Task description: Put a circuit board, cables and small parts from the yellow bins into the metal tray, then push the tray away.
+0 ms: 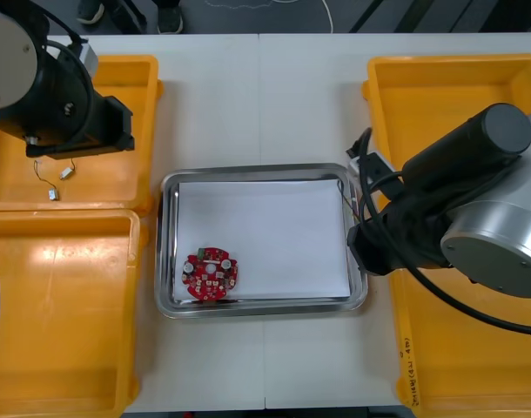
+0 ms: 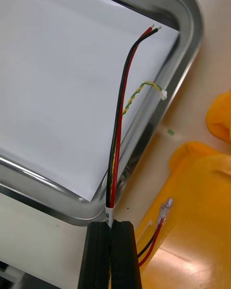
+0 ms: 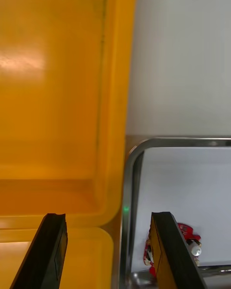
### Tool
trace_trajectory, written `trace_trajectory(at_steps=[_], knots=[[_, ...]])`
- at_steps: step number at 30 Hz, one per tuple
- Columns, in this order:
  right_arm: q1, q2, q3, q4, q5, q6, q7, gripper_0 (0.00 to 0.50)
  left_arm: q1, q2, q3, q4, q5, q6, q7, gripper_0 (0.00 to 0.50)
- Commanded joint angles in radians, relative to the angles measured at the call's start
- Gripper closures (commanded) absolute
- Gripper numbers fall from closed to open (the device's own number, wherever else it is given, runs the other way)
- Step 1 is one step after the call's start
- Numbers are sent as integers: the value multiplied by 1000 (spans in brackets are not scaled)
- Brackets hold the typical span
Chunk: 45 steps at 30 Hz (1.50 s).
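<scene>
The metal tray (image 1: 165, 261), white inside, sits mid-table with a round red circuit board (image 1: 211, 274) in its near-left corner. My right gripper (image 2: 111, 224) is shut on a bundle of black, red and yellow cables (image 2: 120, 106) just outside the tray's right rim (image 2: 190, 53). The cable ends reach over the white inside, and they appear as a thin line (image 1: 346, 196) in the front view. My left gripper (image 3: 110, 250) is open with nothing between its fingers. It hangs over the seam of the left bins beside the tray's left rim (image 3: 127, 188), with the board (image 3: 185, 238) by one finger.
Two small metal parts (image 1: 59, 181) lie in the far-left yellow bin (image 1: 117, 70). The near-left bin (image 1: 65, 305) and the right bins (image 1: 405, 96) flank the tray. A cable tail with a pale end (image 2: 163, 214) hangs over the right bin.
</scene>
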Motion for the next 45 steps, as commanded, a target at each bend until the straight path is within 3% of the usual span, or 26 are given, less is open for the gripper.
trace_trajectory(at_steps=[1,10,21,24,30,39,45], knots=[[-72,39,65,-7,35,4,120,500,-99,91,42,84,29,6,-82,0],[-106,80,82,-6,30,4,379,500,-155,128,123,251,32,6,-229,0],[-141,115,205,122,153,-37,651,500,-172,174,126,464,18,-9,-505,0],[-162,143,211,180,150,-57,717,500,-172,174,126,512,7,-39,-588,0],[-204,172,236,253,139,-66,812,500,-174,174,126,586,-7,-91,-750,0],[-215,163,365,290,206,-97,835,500,-175,174,126,699,-20,-160,-951,0],[-215,154,391,326,150,-112,846,500,-175,172,111,747,-22,-187,-990,0]])
